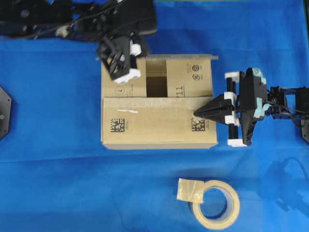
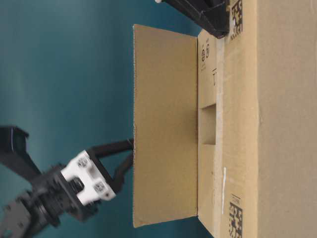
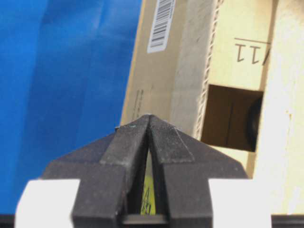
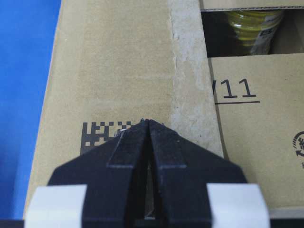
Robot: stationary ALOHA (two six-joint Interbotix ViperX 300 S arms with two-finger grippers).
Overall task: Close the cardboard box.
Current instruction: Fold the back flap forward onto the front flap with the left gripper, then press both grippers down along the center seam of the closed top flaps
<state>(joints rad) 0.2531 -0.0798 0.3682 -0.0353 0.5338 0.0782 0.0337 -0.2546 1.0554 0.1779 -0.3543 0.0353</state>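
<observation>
Cardboard box mid-tabletop. Right gripper, jaws clenched empty, pins the near flap flat. Left gripper, jaws clenched empty, backs the upright far flap, apparently to fold it.

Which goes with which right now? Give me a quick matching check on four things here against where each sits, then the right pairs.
Things:
1. left gripper
2. right gripper
3. tape roll
4. near long flap

Places or states:
A. lying on the blue cloth, apart from the cardboard box
B. folded flat over the box top
C. fingers together, tip at the flap's right end by a data-matrix code
D. behind the upright far flap, near its middle, fingers together

Pairs: 1-D, 2-C, 3-A, 4-B
</observation>
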